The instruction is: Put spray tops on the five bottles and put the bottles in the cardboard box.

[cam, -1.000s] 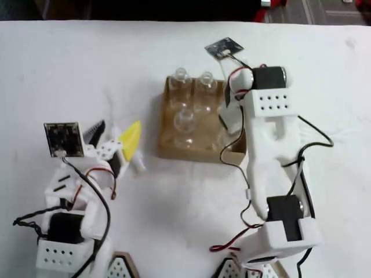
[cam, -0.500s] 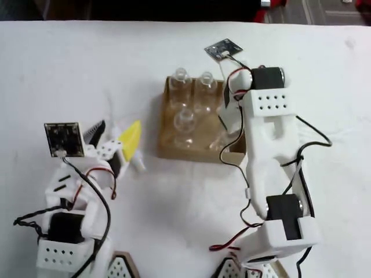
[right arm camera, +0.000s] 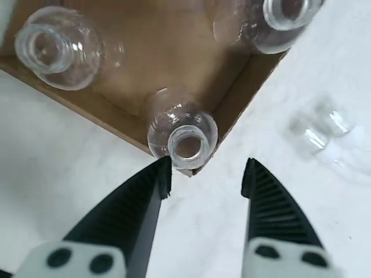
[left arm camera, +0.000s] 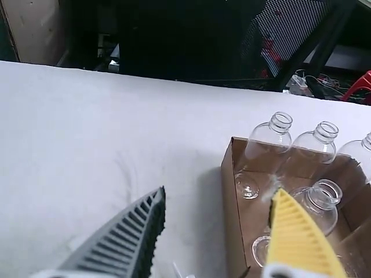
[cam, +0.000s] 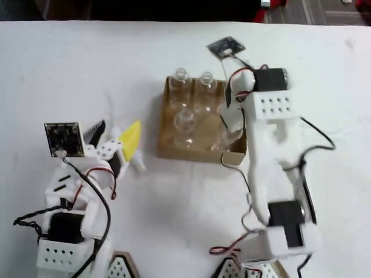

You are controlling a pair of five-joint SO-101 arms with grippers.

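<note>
1. The cardboard box (cam: 179,152) sits near the middle of the white-covered table (cam: 81,63), open side up.
2. Clear bottles (cam: 185,119) stand inside the box with their necks uncapped. In the high view two stand along the far wall and one stands toward the middle. The left wrist view shows a third far-row bottle (left arm camera: 366,145) at its edge.
3. The corner bottle (right arm camera: 184,136) occupies the box's near corner on the right arm's side, neck open. It appears to lean, though the arm partly blocks it in the high view, so this is not certain.
4. The right gripper (right arm camera: 207,169) hangs over that corner with its black fingers spread apart, holding nothing. The corner bottle's neck lies just ahead of the fingertips, not between them.
5. The left gripper (left arm camera: 219,197) is well to the left of the box and low over the table. Its grey and yellow fingers are parted with nothing between them, and it points toward the box.
6. A clear item (right arm camera: 322,130) lies on the table just outside the box, beside the right gripper. Its kind cannot be made out.
</note>
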